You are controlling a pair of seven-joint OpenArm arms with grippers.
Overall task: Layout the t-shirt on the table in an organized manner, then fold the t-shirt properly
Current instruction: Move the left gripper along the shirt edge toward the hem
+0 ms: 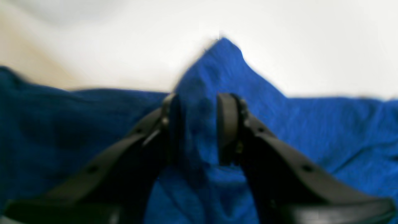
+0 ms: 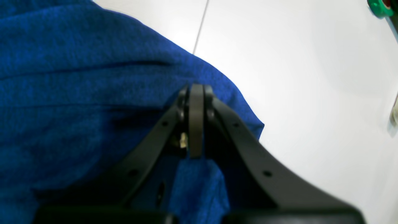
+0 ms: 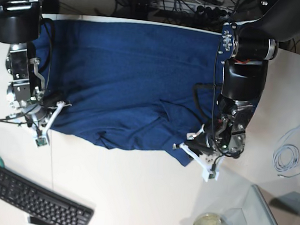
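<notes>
white table [image 3: 130, 196] runs across the base view, with the t-shirt [image 3: 126, 83] spread flat over its far half, hem edge nearest the camera. left gripper [image 1: 197, 127] sits at one hem corner with its jaws apart, a raised peak of blue cloth standing between them. right gripper [image 2: 196, 121] is pressed together on the shirt's edge at the other corner. a keyboard [image 3: 28, 194] lies near the front edge.

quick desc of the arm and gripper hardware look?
Both arms are black, chunky cylindrical segments with silver bands and loose black cables. The left gripper and right gripper have matte black fingers with small holes and flat dark pads; white brackets sit at both wrists.
</notes>
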